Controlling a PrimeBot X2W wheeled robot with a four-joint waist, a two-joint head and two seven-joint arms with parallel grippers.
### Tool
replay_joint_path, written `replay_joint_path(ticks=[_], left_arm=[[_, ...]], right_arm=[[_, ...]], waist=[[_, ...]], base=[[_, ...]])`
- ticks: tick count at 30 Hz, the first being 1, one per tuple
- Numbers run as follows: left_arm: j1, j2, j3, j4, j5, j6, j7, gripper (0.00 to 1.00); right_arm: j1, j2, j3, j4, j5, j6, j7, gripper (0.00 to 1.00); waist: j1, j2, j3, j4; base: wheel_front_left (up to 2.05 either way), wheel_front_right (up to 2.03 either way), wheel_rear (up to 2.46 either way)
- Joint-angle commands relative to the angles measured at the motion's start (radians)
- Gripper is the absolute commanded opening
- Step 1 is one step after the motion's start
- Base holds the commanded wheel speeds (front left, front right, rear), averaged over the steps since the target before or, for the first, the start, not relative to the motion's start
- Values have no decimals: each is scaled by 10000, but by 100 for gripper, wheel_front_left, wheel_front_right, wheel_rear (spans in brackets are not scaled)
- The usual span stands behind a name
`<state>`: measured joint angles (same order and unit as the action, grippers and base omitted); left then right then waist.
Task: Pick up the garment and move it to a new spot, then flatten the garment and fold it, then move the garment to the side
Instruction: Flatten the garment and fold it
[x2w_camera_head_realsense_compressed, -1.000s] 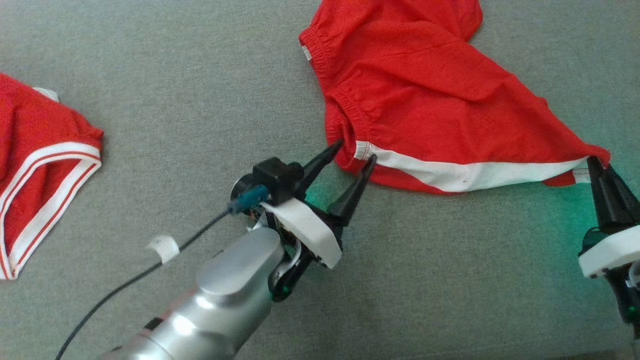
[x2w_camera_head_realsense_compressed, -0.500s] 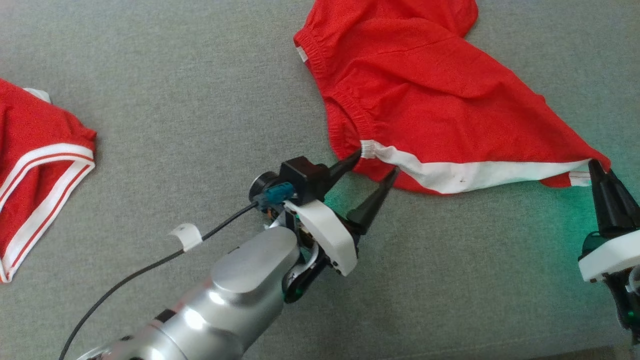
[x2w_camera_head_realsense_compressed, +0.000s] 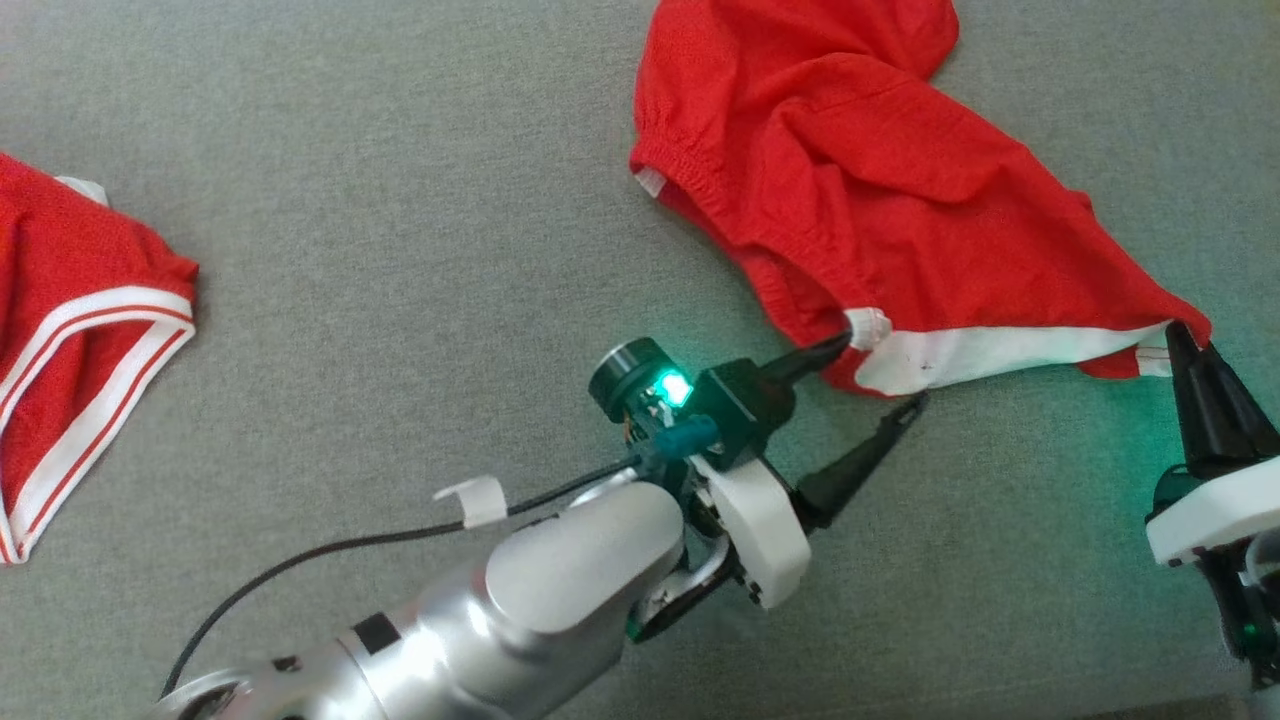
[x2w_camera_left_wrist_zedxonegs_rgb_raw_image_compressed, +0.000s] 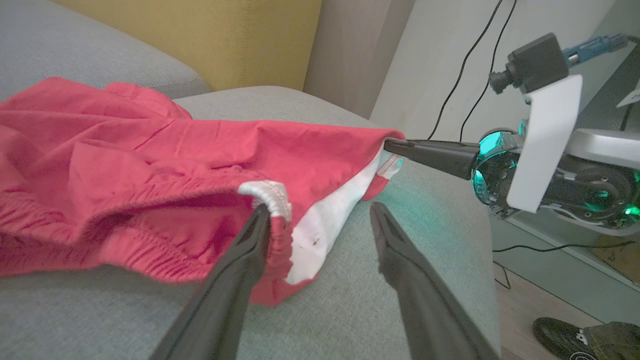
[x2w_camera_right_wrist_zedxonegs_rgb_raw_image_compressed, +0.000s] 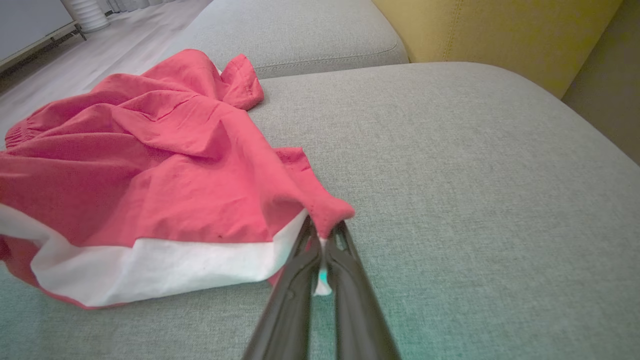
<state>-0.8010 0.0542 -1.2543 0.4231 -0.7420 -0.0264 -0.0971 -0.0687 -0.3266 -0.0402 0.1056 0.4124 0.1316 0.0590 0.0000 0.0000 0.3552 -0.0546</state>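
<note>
Red garment (x2w_camera_head_realsense_compressed: 850, 180), rumpled on the grey sofa cushion (x2w_camera_head_realsense_compressed: 400, 250), with right hand (x2w_camera_head_realsense_compressed: 1180, 335) clamped on its white-banded corner and left hand (x2w_camera_head_realsense_compressed: 880, 375) spread wide astride the band's other end; closing there may pinch a single layer, letting the hem slip.

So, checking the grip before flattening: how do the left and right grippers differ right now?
The left gripper is open, the right gripper shut. The left holds nothing, one finger at the garment's elastic corner, the other over bare cushion; the right pinches the hem corner. Both sit at the garment's white-banded near edge.
</note>
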Motion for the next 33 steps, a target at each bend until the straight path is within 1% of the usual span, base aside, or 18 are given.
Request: replay_joint_path(ticks=[1,3,7,9,12,13,15,16,17,18,19,20,22,25,26,29,31,33], left_arm=[[-178,-6,212,-417,-5,74,33,100],[-10,110,404,-575,-175,261,-28,100],[140,345,723,-322,-393,546,-114,100],[152,354,846,-190,-494,588,-176,100],[179,332,936,-47,-673,533,-176,100],[189,326,935,-5,-713,516,-149,97],[217,315,910,83,-761,530,-78,84],[242,309,893,120,-793,536,-27,73],[242,309,893,120,-793,536,-27,73],[261,305,880,147,-812,559,11,64],[279,303,873,162,-820,602,35,50],[300,303,865,162,-832,639,64,44],[342,311,861,151,-873,726,151,35],[401,352,839,137,-969,806,360,2],[416,373,823,142,-1007,807,443,0],[407,433,843,89,-1059,764,453,0],[359,476,995,-65,-1066,721,157,0],[250,637,1232,-281,-1063,676,-192,0]], right_arm=[[139,-171,77,-328,-61,-9,-18,0],[160,-163,66,-329,-69,-9,-27,0],[178,-131,90,-302,-61,-9,-32,0],[175,-118,100,-282,-48,-9,-30,0],[159,-111,132,-253,-38,-9,-24,0],[154,-108,143,-241,-28,-9,-23,0],[155,-105,151,-213,-17,-9,-29,0],[164,-107,152,-199,-13,-9,-29,0],[164,-107,152,-199,-13,-9,-29,0],[174,-111,151,-187,-9,-9,-29,0],[187,-116,153,-174,-7,-9,-27,0],[198,-120,156,-162,-4,-9,-24,0],[218,-122,166,-141,19,-9,-17,0],[245,-124,208,-107,58,-9,-12,0],[245,-124,228,-99,71,-9,-9,0],[216,-152,293,-128,102,-9,-83,0],[133,-200,246,-246,103,-9,-321,0],[-39,-244,18,-417,86,-9,-665,0]], waist=[[0,0,-6,-8],[0,0,-6,-20],[0,0,-16,-49],[0,0,-30,-49],[0,0,-59,-57],[0,0,-76,-56],[0,0,-121,-51],[0,0,-143,-47],[0,0,-143,-47],[0,0,-165,-43],[0,0,-188,-37],[0,0,-210,-32],[0,0,-254,-24],[0,0,-315,-29],[0,0,-327,-37],[0,0,-363,-62],[0,0,-437,-66],[0,0,-579,-66]], base=[[0,0,0],[0,0,0],[0,0,0],[0,0,0],[0,0,0],[0,0,0],[0,0,0],[0,0,0],[0,0,0],[0,0,0],[0,0,0],[0,0,0],[0,0,0],[0,0,0],[0,0,0],[0,0,0],[0,0,0],[0,0,0]])
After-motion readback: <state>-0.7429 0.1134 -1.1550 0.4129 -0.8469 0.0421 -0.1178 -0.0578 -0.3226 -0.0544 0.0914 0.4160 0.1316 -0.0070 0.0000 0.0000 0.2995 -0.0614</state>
